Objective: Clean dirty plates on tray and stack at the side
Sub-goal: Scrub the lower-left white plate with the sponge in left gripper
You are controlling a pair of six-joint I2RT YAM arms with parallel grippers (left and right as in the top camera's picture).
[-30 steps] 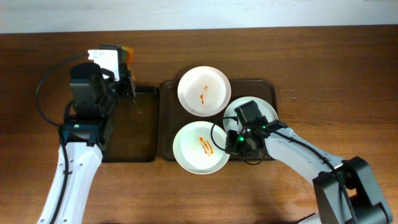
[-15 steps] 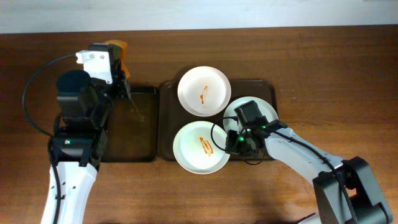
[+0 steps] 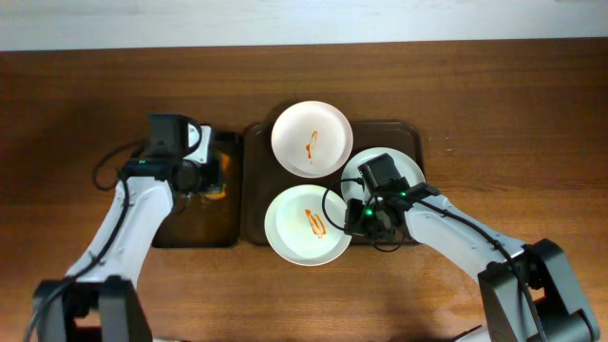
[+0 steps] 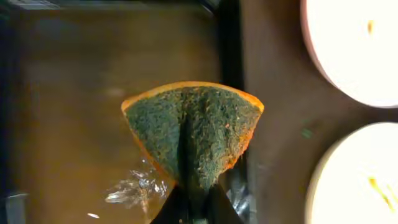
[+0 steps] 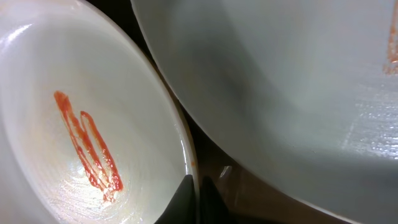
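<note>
Three white plates lie on the dark right tray (image 3: 408,128): a far plate (image 3: 312,139) and a near plate (image 3: 306,225), both with ketchup streaks, and a right plate (image 3: 404,163) partly under my right arm. My right gripper (image 3: 353,220) is shut on the near plate's right rim; in the right wrist view its jaws (image 5: 196,193) pinch that rim (image 5: 186,155). My left gripper (image 3: 201,173) is shut on an orange-and-green sponge (image 3: 218,177), held over the left tray (image 3: 195,223). In the left wrist view the sponge (image 4: 193,134) fans out ahead of the gripper (image 4: 193,208).
The left tray holds a thin film of water (image 4: 134,186). In the left wrist view two plates (image 4: 354,50) (image 4: 357,180) lie just right of the tray edge. In the right wrist view another plate (image 5: 280,93) overlaps close beside the gripped one. Bare wooden table (image 3: 513,114) surrounds both trays.
My left arm has swung down and back from over the far end of the left tray, bringing the sponge low over that tray's right side. My right arm and the plates have not moved.
</note>
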